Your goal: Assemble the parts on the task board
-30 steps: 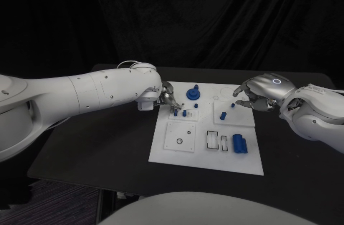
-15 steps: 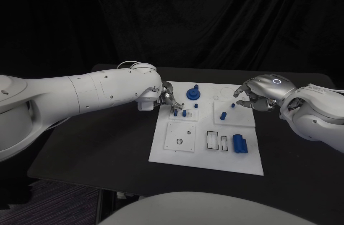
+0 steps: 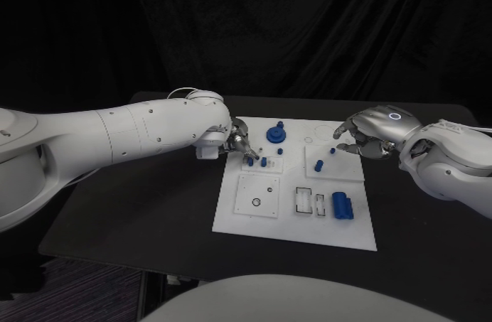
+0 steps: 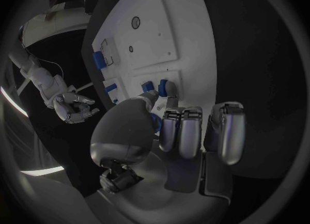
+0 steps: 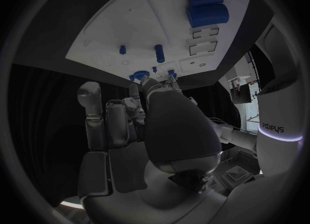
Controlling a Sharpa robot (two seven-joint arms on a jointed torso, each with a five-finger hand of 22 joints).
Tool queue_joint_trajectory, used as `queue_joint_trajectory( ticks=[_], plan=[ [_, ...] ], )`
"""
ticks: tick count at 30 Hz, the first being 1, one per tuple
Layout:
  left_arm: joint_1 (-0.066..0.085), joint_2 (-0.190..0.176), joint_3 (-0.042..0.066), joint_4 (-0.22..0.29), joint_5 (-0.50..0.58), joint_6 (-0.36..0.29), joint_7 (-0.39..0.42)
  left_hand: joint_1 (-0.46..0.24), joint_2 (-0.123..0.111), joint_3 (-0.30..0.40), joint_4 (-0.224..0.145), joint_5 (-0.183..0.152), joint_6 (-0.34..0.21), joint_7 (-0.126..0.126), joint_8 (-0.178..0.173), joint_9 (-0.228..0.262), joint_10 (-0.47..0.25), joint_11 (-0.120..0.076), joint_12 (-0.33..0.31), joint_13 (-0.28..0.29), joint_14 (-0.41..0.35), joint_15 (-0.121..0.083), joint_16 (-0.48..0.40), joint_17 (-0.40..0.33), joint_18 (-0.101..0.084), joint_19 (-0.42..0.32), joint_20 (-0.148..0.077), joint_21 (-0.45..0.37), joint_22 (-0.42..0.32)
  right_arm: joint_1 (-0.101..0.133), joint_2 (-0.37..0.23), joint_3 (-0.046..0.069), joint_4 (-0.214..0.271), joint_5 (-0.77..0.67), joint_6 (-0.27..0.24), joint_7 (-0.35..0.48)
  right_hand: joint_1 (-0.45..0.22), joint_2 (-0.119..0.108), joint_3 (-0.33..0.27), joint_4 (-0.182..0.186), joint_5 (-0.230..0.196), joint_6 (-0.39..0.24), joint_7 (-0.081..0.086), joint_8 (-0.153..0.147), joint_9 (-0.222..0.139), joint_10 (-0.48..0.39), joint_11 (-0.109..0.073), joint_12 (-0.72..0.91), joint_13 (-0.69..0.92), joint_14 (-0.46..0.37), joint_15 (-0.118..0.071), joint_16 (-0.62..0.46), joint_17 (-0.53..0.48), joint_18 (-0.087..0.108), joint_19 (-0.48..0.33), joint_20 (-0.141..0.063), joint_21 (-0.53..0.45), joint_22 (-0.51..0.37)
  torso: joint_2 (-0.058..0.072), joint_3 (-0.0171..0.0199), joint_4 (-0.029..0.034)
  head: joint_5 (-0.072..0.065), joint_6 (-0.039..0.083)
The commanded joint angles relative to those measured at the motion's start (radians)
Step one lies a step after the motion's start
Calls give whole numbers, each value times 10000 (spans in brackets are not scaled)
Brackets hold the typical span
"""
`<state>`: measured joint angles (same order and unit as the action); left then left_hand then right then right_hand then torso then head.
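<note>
Left hand (image 3: 238,138) sits at the left edge of the white board (image 3: 266,219), far half. Thumb and a fingertip are pinched on a small blue peg (image 4: 163,87) standing in the board; the other fingers (image 4: 184,131) are curled in toward the palm, one apart from the rest. A second short blue peg (image 3: 264,161) stands just right of the pinched one, a tiny one (image 3: 280,151) just beyond. A blue knob on a round base (image 3: 276,133) stands at the far side of the board, right of the left hand.

Right hand (image 3: 367,133) hovers over the far right corner of the board, fingers curled in, tips near each other; cannot tell whether anything is between them. Below it on the right panel: a small blue stud (image 3: 333,151) and a taller blue peg (image 3: 319,165).

Near half of board: square plate with a ring hole (image 3: 257,195) on the left, two rectangular slots (image 3: 311,200) in the middle, two blue cylinders (image 3: 343,205) lying side by side on the right, touching. The board lies mid black worktop (image 3: 153,208).
</note>
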<state>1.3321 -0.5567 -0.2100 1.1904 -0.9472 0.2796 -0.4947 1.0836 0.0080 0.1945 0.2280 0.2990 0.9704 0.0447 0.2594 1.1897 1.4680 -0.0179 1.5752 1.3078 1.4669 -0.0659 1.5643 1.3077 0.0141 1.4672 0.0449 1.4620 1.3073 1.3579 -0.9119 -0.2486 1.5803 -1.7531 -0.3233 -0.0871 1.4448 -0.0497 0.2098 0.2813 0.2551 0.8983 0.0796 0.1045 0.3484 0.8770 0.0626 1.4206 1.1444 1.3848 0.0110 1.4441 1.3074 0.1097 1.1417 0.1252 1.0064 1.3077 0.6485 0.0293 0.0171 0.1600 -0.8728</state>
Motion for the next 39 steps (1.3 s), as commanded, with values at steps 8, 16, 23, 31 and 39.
queue_joint_trajectory(
  ticks=[8, 16, 23, 31, 39],
  plan=[
    [-60, 16, -8, 0, 26, 93, -12, 238, -26, 275, -223, 753, 12, -50, -69, 151, 1028, -96, -45, 2630, 1039, -85, 65, 2631, 146, 406, -61, 14, 2258, -38, 7, 6, -18, -3, 97, -173, 34, 57, 74, -12, 101, 102, 7, 68, -13, -79, -19, -48, -16, -56, -2, -46, 703, 208, -86, -28, -96, 879, 0, -3, 2, 13, 2],
    [-67, -35, -8, 69, 26, -164, 52, 525, -215, 1023, -646, 1559, -20, -89, -164, 275, 1028, -137, -45, 2630, 1039, -122, 65, 2631, 150, 396, -95, -4, 2252, -47, -2, 6, -17, -2, 163, -236, 91, 43, 115, -45, 211, 103, 5, 47, -30, -185, -13, -87, -91, -123, 3, -98, 634, 231, -164, -24, -227, 846, -3, -2, 1, 32, 2],
    [-70, -252, -9, 440, 26, -723, 117, 563, -475, 1980, -1162, 1688, -7, -103, -196, 416, 1028, -157, -45, 2630, 1039, -145, 65, 2631, 151, 394, -121, -10, 2250, -50, -2, 6, -20, -2, 231, -316, 129, 35, 146, -64, 284, 101, 9, 30, -43, -271, -7, -120, -148, -188, 9, -147, 570, 244, -215, -19, -314, 825, 1, -2, 0, 28, 2],
    [-72, -719, -9, 1148, 27, -1833, 273, 366, -639, 2538, -1442, 1667, 14, -117, -124, 593, 1028, -173, -45, 2630, 1039, -160, 65, 2631, 166, 363, -133, -75, 2228, -52, -34, 6, -8, -2, 304, -402, 156, 30, 173, -75, 334, 102, 15, 18, -52, -397, 0, -165, -230, -277, 15, -212, 483, 268, -301, -15, -445, 790, -3, -2, 0, 11, 2],
    [-74, -1392, -10, 2009, 27, -3760, 898, 216, -803, 2960, -1687, 1663, -4, -148, 140, 935, 1028, -193, -45, 2630, 1039, -175, 65, 2631, 195, 297, -147, -196, 2189, -57, -112, 6, 10, -2, 358, -475, 167, 23, 187, -79, 356, 100, 16, 9, -59, -501, 5, -202, -299, -344, 19, -260, 420, 285, -368, -12, -544, 763, -5, -5, 4, -6, 2]
  ],
)
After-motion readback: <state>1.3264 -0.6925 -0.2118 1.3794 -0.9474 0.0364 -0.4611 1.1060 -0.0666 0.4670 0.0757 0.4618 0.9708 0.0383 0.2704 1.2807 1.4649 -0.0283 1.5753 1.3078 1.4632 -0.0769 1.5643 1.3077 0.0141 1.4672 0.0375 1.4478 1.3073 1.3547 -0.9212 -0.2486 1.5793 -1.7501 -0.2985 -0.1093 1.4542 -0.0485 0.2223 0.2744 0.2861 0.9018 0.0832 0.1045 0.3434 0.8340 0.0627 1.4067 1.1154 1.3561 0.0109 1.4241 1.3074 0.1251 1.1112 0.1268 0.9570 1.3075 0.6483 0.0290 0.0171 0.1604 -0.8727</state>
